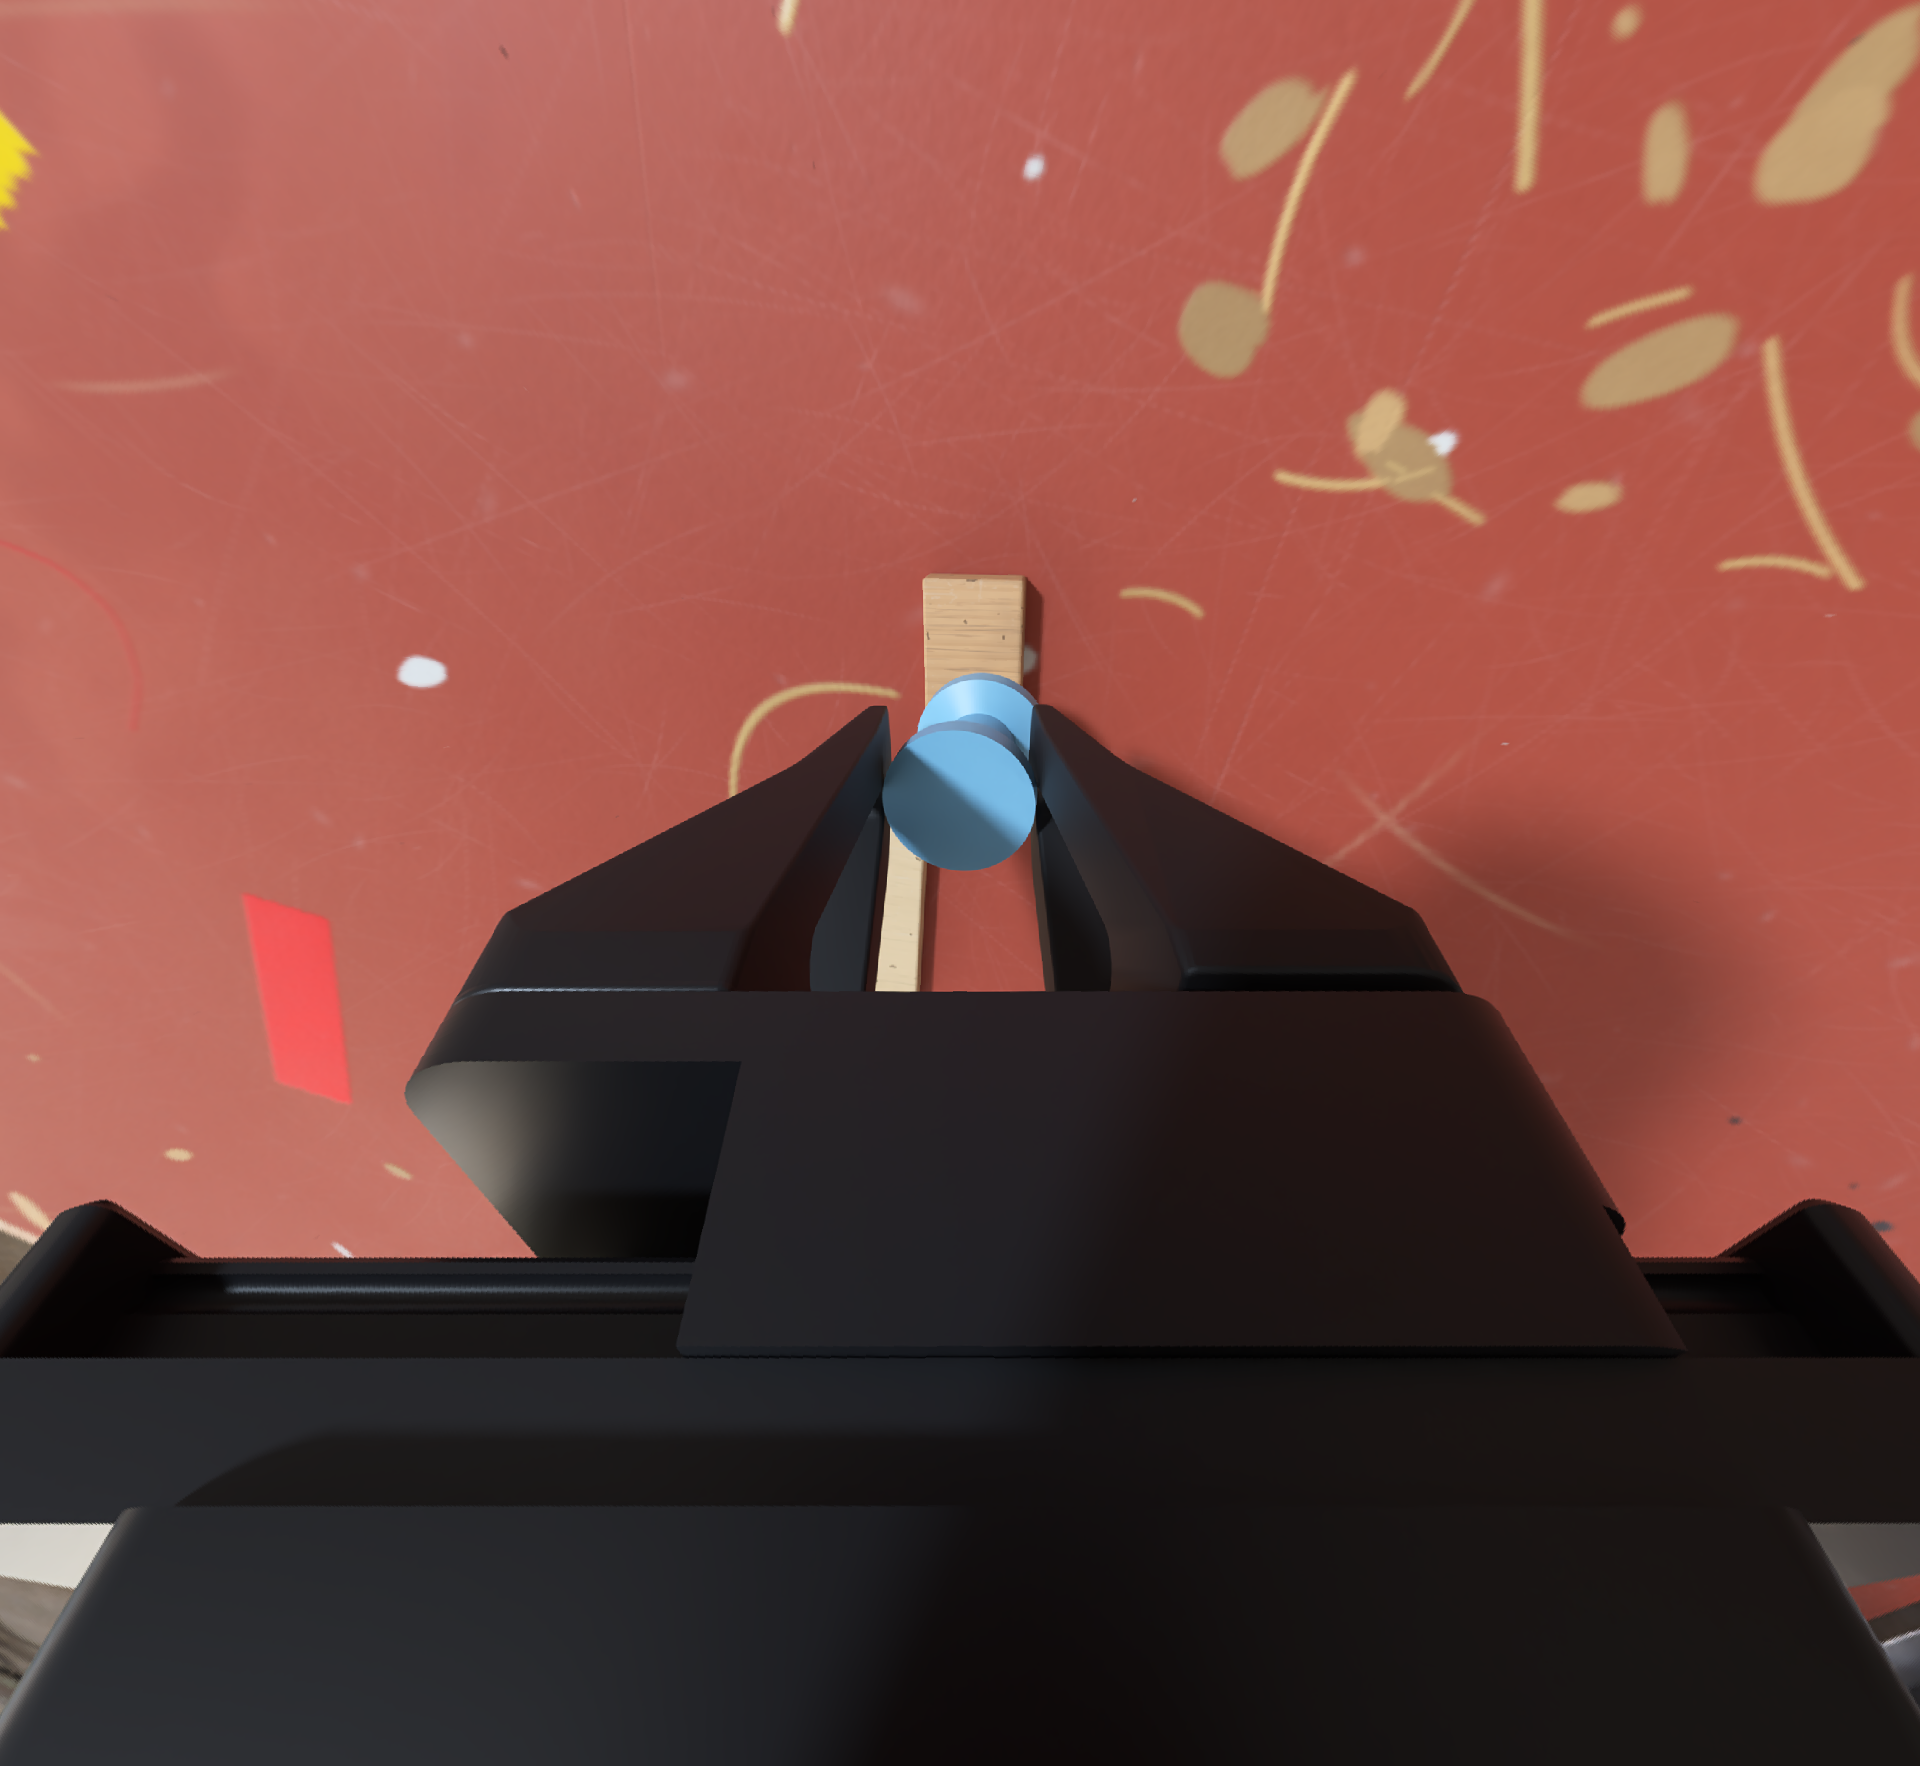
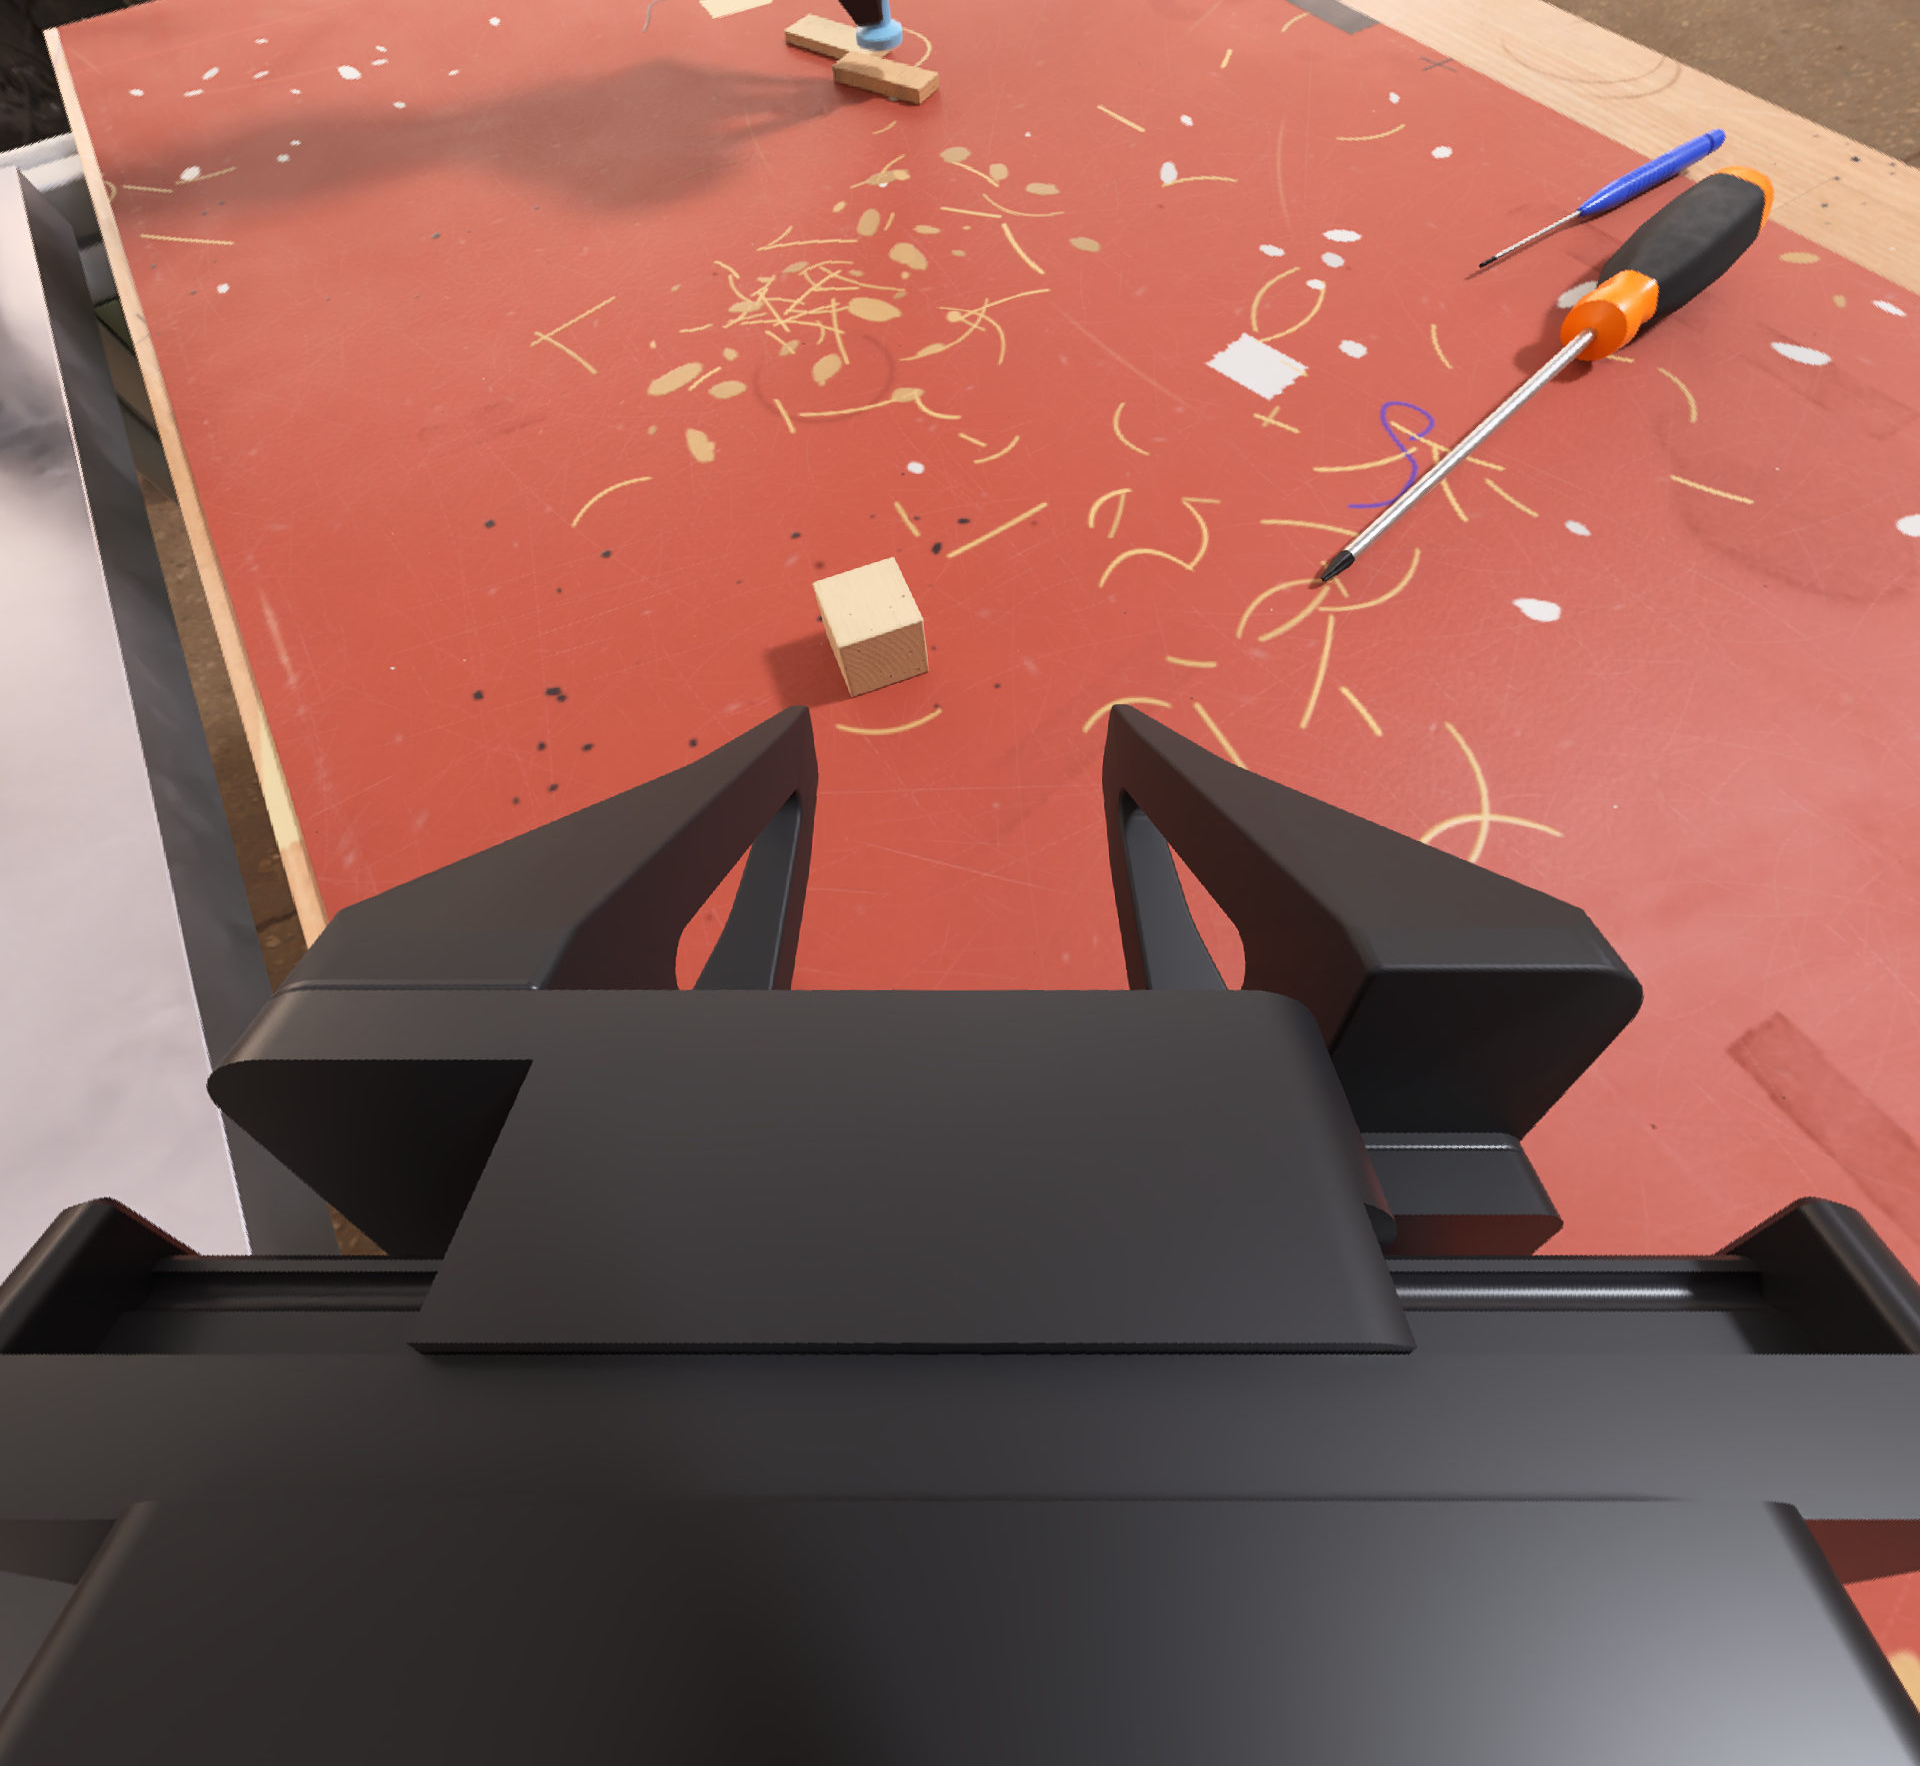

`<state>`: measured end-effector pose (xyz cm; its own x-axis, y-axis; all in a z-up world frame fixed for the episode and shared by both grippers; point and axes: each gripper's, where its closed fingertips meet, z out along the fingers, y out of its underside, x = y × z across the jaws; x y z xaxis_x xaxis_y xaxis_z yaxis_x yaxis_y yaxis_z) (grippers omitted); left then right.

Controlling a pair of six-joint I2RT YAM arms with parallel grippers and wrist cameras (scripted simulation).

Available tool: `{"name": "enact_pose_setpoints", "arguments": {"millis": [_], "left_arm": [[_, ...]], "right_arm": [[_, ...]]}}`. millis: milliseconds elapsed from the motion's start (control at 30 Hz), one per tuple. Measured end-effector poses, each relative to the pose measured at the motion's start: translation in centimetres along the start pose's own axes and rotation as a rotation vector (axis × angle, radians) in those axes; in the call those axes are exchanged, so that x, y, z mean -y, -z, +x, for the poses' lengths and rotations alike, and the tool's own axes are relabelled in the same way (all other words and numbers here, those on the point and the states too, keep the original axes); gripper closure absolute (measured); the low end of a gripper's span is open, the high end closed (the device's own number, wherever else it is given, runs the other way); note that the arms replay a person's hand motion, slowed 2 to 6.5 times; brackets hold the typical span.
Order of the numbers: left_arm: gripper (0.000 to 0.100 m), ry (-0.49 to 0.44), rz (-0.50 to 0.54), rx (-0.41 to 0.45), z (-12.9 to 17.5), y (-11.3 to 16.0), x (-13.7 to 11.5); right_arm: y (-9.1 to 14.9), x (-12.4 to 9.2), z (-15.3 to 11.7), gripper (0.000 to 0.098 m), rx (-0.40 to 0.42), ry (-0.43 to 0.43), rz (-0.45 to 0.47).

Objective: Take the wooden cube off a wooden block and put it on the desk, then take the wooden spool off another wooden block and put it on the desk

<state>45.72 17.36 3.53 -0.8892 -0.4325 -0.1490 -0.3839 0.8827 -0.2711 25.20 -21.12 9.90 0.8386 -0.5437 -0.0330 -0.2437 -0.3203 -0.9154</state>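
Black left tool (image 1: 961,760) pinches the blue spool (image 1: 958,797) above a wooden block (image 1: 972,625). Right tool (image 2: 958,729) is spread, the wooden cube (image 2: 871,625) on the red table (image 2: 520,573) just ahead.

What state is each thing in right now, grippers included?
Wooden cube: on the desk, upright, free.
Blue spool: between the left gripper's fingers, over a wooden block.
Left gripper: shut on the spool.
Right gripper: open, empty.
Screwdrivers: lying flat.
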Motion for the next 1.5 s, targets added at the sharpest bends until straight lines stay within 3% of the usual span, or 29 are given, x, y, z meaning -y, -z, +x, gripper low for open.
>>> {"name": "enact_pose_setpoints", "arguments": {"millis": [367,567,733,933,1133,1500], "left_arm": [[0.078,-0.066,0.229,0.082,2.5,8.6,5.4],[0.078,-0.179,0.338,0.100,6.9,12.8,9.4],[0.078,-0.286,0.410,0.078,11.9,14.4,12.9],[0.078,-0.403,0.440,0.009,18.2,13.6,16.1],[0.078,-0.499,0.404,-0.064,23.1,10.2,18.3],[0.078,-0.589,0.308,-0.152,28.0,3.7,21.2]], "right_arm": [[0.0,0.1,0.1,0.0512,0.000,0.002,0.002],[0.0,0.2,0.1,0.0513,0.000,0.003,0.002],[0.0,0.3,0.1,0.0513,0.001,0.007,0.004],[0.0,0.4,0.1,0.0513,-0.004,0.009,0.006],[0.1,0.4,0.0,0.0515,-0.013,0.015,0.009],[0.5,0.5,0.4,0.0523,-0.039,0.019,0.016]]}}
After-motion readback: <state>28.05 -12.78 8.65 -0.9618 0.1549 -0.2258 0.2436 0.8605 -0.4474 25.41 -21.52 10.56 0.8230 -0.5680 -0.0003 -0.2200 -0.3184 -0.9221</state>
